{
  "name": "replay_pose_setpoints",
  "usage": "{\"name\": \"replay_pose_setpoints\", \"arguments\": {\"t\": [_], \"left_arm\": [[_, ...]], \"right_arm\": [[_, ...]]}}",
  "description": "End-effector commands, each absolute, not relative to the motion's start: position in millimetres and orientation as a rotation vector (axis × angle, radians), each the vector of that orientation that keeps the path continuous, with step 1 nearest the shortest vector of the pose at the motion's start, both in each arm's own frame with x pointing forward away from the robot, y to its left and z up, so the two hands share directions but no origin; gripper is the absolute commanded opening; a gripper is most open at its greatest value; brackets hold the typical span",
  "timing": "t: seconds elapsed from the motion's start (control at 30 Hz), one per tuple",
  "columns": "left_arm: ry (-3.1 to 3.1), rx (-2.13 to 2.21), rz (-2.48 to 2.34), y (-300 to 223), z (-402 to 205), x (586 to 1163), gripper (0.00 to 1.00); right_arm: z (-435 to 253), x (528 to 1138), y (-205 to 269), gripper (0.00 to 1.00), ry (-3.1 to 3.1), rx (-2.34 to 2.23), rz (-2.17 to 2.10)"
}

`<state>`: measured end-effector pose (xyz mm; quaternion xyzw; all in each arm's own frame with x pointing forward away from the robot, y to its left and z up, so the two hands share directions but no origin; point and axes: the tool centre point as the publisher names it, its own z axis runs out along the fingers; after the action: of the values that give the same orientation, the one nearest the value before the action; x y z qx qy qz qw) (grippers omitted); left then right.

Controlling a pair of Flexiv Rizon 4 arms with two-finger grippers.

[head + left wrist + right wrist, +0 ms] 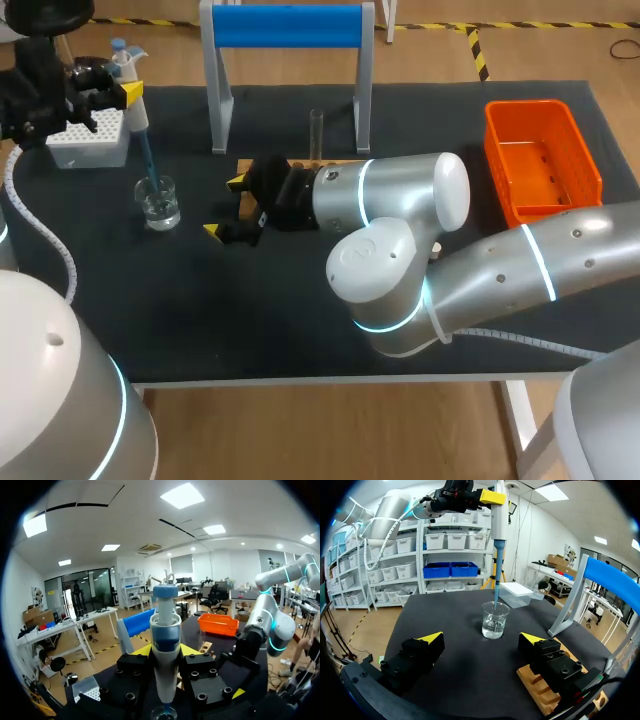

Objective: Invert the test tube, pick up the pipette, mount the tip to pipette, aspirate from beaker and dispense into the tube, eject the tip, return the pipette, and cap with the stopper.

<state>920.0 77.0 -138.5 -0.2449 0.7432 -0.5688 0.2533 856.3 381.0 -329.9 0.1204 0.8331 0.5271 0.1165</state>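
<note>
Pipette (497,510) stood clamped in the left gripper (165,652), its tip dipped into the beaker (495,621). Fingers of the right gripper (224,207) gaped wide, holding nothing.

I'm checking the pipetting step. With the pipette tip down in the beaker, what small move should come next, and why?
Probably draw up liquid, then lift the pipette straight up clear of the beaker. The left tool grips it upright with its tip inside the beaker, and the test tube stands upright across the table, next in line. The right tool is open and holds nothing.
</note>
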Motion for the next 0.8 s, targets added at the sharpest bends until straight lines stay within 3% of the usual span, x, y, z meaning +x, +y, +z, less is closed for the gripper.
{"name": "replay_pose_setpoints", "arguments": {"t": [0.03,0.8], "left_arm": [[2.012,-0.667,-1.542,76.5,-144.3,922.9,0.0],[1.987,-0.668,-1.532,79.7,-171.0,927.8,0.0]], "right_arm": [[-330.1,856.2,382.1,1.0,2.44,0.354,1.54],[-330.1,856.2,382.1,1.0,2.44,0.354,1.54]]}}
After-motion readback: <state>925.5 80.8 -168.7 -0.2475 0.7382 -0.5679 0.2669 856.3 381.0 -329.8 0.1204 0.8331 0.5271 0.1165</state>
